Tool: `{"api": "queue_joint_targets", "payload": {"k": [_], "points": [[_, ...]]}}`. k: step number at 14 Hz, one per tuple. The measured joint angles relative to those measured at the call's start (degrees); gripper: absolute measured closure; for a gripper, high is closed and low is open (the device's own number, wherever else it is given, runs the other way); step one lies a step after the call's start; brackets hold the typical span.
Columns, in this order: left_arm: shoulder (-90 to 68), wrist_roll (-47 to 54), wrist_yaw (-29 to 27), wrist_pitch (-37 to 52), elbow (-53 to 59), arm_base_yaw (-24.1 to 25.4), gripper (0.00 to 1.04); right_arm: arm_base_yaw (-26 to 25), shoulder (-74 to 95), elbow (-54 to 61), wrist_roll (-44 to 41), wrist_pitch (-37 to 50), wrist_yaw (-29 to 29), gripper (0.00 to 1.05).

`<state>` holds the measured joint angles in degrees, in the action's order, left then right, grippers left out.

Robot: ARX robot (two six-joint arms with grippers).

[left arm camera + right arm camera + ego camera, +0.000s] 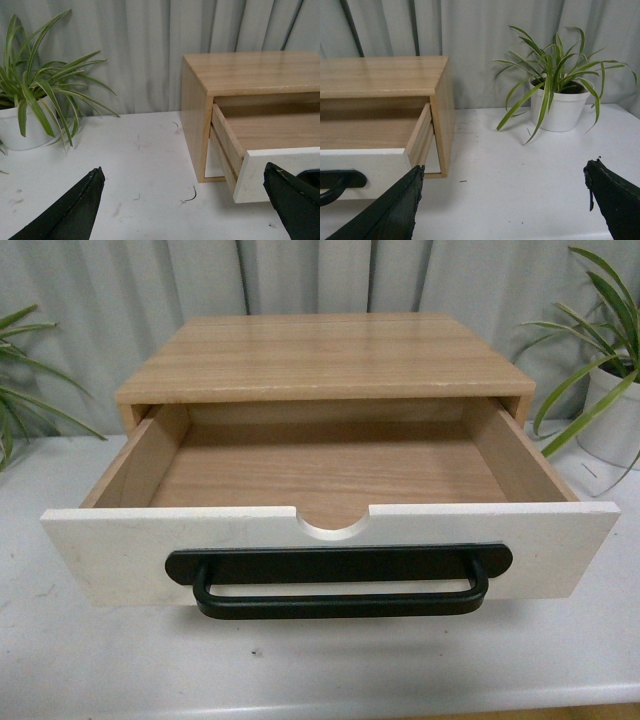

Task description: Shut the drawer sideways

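The drawer [110,555] stands pulled far out of a light wood cabinet [320,355] in the front view. It has a white front, a long black bar handle [340,580], a half-round notch [333,523] in its top edge and an empty light wood inside. Neither gripper shows in the front view. My left gripper [184,180] is open, low over the table to the left of the drawer's front [272,172]. My right gripper [504,177] is open, low over the table to the right of the drawer's front [365,170].
The cabinet stands on a white table [330,670]. A potted green plant in a white pot stands on each side: one on the left [30,107], one on the right [557,92]. A grey curtain [100,300] hangs behind.
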<state>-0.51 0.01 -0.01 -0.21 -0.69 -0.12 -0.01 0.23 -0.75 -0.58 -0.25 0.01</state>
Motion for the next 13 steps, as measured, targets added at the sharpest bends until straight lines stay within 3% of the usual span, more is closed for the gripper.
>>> {"api": "queue_joint_targets", "payload": {"k": [4,6,7,8,10,12,13], "points": [[0.0,-0.02,0.0,0.0,0.0,0.02,0.07,0.0,0.0,0.0,0.0,0.0,0.02,0.06],[-12.52,-9.68,-14.51,-19.82,-8.74,-6.14,0.07,-0.33,6.67,-3.32,7.41,-8.37,1.33,0.06],[-18.29,-14.84,-17.99,-24.55,-12.09,-6.27,0.07,-1.53,12.83,-4.87,11.61,-5.46,0.68,0.06],[-20.68,-15.91,-17.29,-22.34,-12.87,-3.19,0.07,-1.53,17.9,-6.71,13.18,0.35,0.79,0.06],[-30.36,-8.37,-13.0,-11.85,-20.44,-0.13,0.07,-0.17,33.53,-14.4,7.23,14.21,-1.4,0.06],[-39.26,5.07,-10.97,-6.73,-26.69,-6.47,0.07,4.09,45.42,-19.54,-6.34,24.39,-1.66,0.06],[-42.32,11.91,-11.54,-5.27,-28.04,-9.6,0.07,6.82,48.54,-21.49,-17.05,26.95,-2.62,0.06]]}}
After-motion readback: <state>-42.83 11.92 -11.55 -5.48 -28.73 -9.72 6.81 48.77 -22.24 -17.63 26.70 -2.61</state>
